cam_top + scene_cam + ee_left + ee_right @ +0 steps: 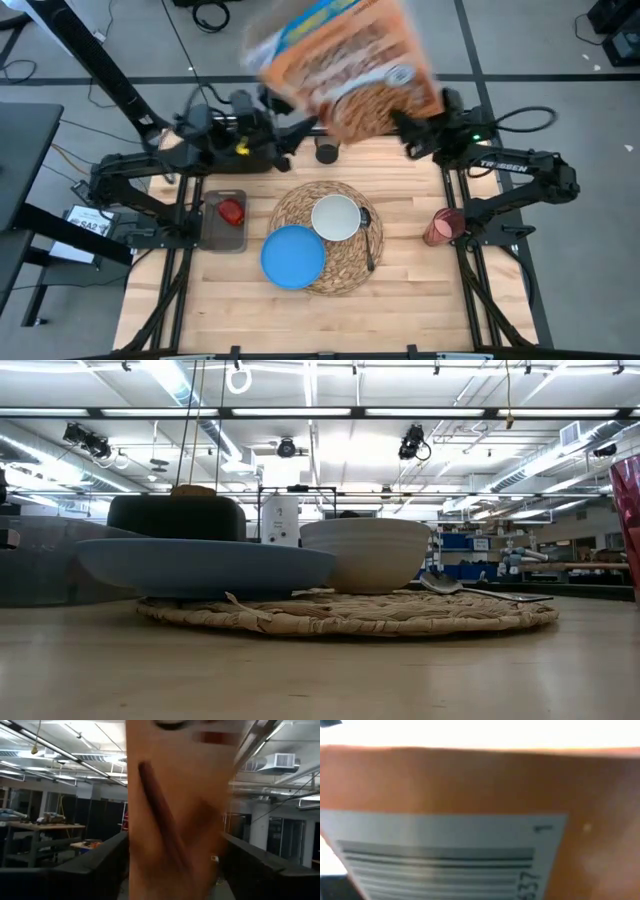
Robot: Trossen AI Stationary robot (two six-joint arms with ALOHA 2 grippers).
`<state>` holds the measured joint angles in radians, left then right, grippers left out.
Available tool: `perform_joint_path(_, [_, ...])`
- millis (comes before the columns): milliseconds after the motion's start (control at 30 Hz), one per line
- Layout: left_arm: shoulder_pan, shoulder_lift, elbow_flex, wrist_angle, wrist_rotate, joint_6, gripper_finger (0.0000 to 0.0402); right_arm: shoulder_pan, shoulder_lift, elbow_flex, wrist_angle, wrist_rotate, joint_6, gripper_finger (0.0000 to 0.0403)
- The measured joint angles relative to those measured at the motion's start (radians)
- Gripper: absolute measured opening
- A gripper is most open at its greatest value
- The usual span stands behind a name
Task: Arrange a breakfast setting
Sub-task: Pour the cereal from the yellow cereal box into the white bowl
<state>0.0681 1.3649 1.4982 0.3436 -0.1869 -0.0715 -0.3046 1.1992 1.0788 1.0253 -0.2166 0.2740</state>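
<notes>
On the near middle of the table (400, 300) lies the placemat (340, 265). The plate (293, 257) overlaps its near-left edge, the bowl (336, 217) sits on it, and the spoon (369, 240) lies at its right. The cup (440, 227) stands right, the apple (231, 212) left. Farther back, a cereal box (345, 65) is up between both arms: left gripper (300, 130) is opening and right gripper (405, 128) is part open.

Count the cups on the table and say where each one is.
2. A small black cup stands at the far edge, just beyond the woven placemat. A translucent red cup stands to the placemat's right. The cereal box overhead may hide others.
</notes>
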Motion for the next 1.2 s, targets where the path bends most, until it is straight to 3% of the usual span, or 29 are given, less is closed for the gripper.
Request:
perform_joint_path(100, [-0.008,-0.045,0.002,-0.052,0.002,0.001,0.0319,-0.008,-0.027,0.004,0.072,0.036,0.003,0.0288])
perform_joint_path(333, [-0.037,-0.085,0.001,-0.133,0.004,-0.002,0.0322,-0.037,-0.075,-0.002,0.059,0.009,-0.016,0.0288])
perform_joint_path(433, [-0.045,-0.085,0.002,-0.141,0.004,-0.004,0.0322,-0.049,-0.099,-0.007,0.056,0.064,-0.022,0.0288])
perform_joint_path(500, [-0.045,-0.084,0.001,-0.151,0.007,-0.017,0.0322,-0.051,-0.092,-0.007,0.114,0.014,0.023,0.0287])
perform_joint_path(633, [-0.044,-0.084,0.001,-0.191,0.003,-0.039,0.0322,-0.058,-0.113,-0.006,0.056,0.05,-0.033,0.0287])
perform_joint_path(700, [-0.044,-0.084,0.001,-0.206,0.002,-0.05,0.0322,-0.05,-0.11,-0.002,0.062,0.016,-0.037,0.0287])
perform_joint_path(833, [-0.045,-0.084,0.001,-0.239,-0.027,-0.05,0.0322,-0.011,-0.135,0.002,-0.045,0.039,-0.174,0.0287])
perform_joint_path(1033, [-0.044,-0.084,0.001,-0.245,-0.031,-0.048,0.0322,-0.015,-0.131,0.0,-0.254,0.049,-0.153,0.0287])
perform_joint_path(1200, [-0.043,-0.084,0.001,-0.246,-0.03,-0.048,0.0322,-0.012,-0.182,0.019,-0.145,0.025,-0.182,0.0287])
